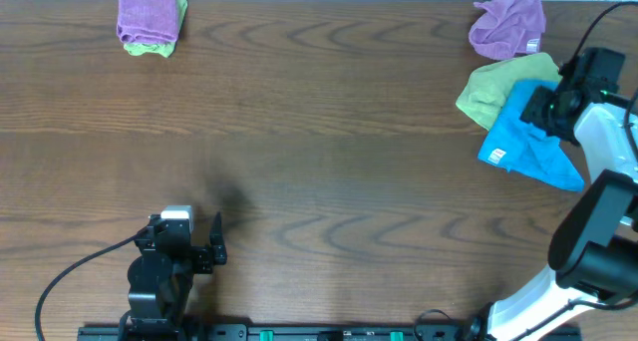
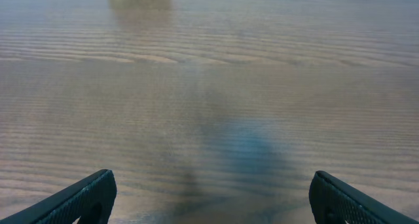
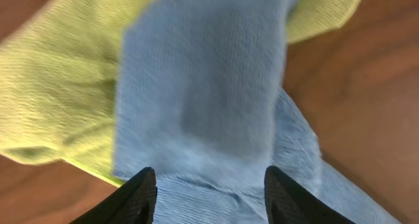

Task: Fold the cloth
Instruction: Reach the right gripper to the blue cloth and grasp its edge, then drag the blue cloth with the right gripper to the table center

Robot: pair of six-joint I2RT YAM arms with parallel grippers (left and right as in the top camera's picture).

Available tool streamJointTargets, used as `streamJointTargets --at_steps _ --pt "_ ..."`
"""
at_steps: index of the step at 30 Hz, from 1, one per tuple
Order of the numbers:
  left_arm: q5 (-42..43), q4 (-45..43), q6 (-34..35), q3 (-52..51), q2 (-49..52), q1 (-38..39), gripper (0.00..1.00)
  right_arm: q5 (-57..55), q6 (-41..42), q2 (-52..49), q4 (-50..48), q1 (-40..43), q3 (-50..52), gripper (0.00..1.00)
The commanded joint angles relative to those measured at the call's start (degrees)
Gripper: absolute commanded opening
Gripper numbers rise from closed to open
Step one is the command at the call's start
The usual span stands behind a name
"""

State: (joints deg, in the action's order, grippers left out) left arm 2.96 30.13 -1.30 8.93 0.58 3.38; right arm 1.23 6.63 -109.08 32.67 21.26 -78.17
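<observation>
step: grasping comes first, by my reading; the cloth (image 3: 196, 86) lies crumpled and unfolded, so no fold has begun.
right gripper (image 3: 209, 171): jaws about half open, nothing held, poised directly over the blue fabric; whether the fingertips (image 3: 147, 191) touch it i cannot tell.
cloth: right beneath and just ahead of the right gripper, one flap running forward between the fingers; its white label (image 1: 497, 158) shows on the edge away from the arm in the overhead view.
next move: it likely calls for closing on blue fabric only, then dragging it off its neighbour onto bare table (image 1: 329, 152) to spread it flat. the risk is pinching the green layer along with it.
lime-green cloth (image 3: 59, 99): under the blue one, spilling out to both sides just beyond the right fingers, touching it.
purple cloth (image 1: 508, 24): farther ahead of the right gripper, bunched, near the green one.
left gripper (image 2: 213, 178): jaws wide apart, empty, over bare wood, well apart from the cloth.
far stack: well ahead of the left gripper, a second purple cloth (image 1: 148, 14) sits folded on a second lime-green cloth (image 1: 152, 49).
count: one blue cloth, two lime-green, two purple; two grippers, both unladen.
</observation>
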Motion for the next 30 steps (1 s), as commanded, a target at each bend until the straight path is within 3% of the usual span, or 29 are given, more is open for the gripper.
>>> streamJointTargets --at_steps 1,9,10,12,22,30 --pt "-0.37 -0.20 0.44 -0.76 -0.31 -0.35 0.95 -2.80 -3.82 -0.81 0.98 1.09 -0.09 0.53" --pt "-0.37 -0.20 0.44 -0.76 -0.33 -0.35 0.95 -3.17 -4.26 -5.38 0.96 2.05 0.24 0.51" --pt "-0.37 -0.20 0.44 -0.76 -0.33 -0.35 0.95 -3.17 -4.39 -5.75 0.94 2.05 0.24 0.47" --pt "-0.37 -0.20 0.44 -0.76 -0.31 -0.35 0.95 -3.15 -4.37 -6.08 0.79 2.03 0.24 0.01" --pt "-0.37 -0.20 0.44 -0.76 -0.31 -0.35 0.95 1.62 -3.52 1.68 6.93 0.37 -6.82 0.01" --pt "-0.37 -0.20 0.44 -0.76 -0.33 -0.35 0.95 1.88 -6.32 13.68 13.77 -8.22 -16.37 0.01"
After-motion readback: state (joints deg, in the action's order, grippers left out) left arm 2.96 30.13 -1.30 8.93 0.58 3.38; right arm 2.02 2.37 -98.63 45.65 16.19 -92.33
